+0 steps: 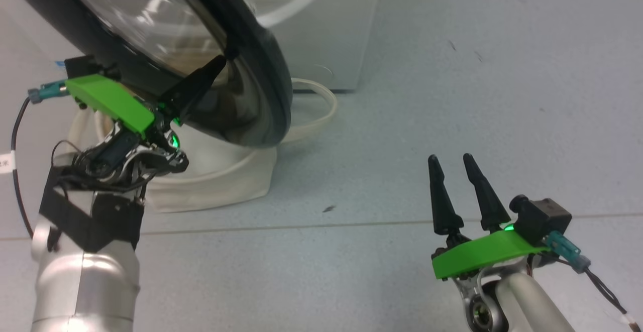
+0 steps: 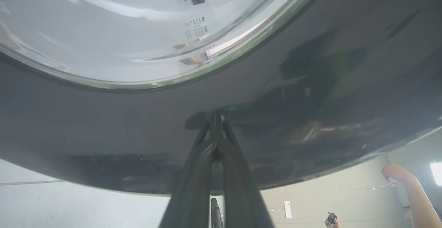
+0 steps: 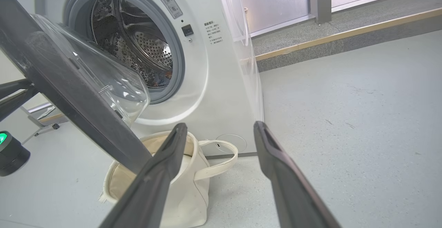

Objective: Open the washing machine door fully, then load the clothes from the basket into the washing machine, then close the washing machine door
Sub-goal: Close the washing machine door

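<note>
Loading is judged done: a blue-and-orange scrap of the clothes [image 3: 162, 79] is seen low in the drum [image 3: 138, 45], and the basket [image 3: 193, 190], just beside the washing machine [image 3: 214, 83], looks empty (its bottom is partly hidden). Closing is left. The washing machine door [image 1: 266, 81] is found ajar above the basket, with a glossy black rim and clear domed glass. The left gripper [image 1: 220, 62] is clenched on nothing, tips pressed to the rim. The right gripper [image 1: 450, 157] is spread wide and empty, well apart to the right.

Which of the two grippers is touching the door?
The left gripper: shut, its tip against the black rim of the door. The right gripper is open, apart, above the floor.
</note>
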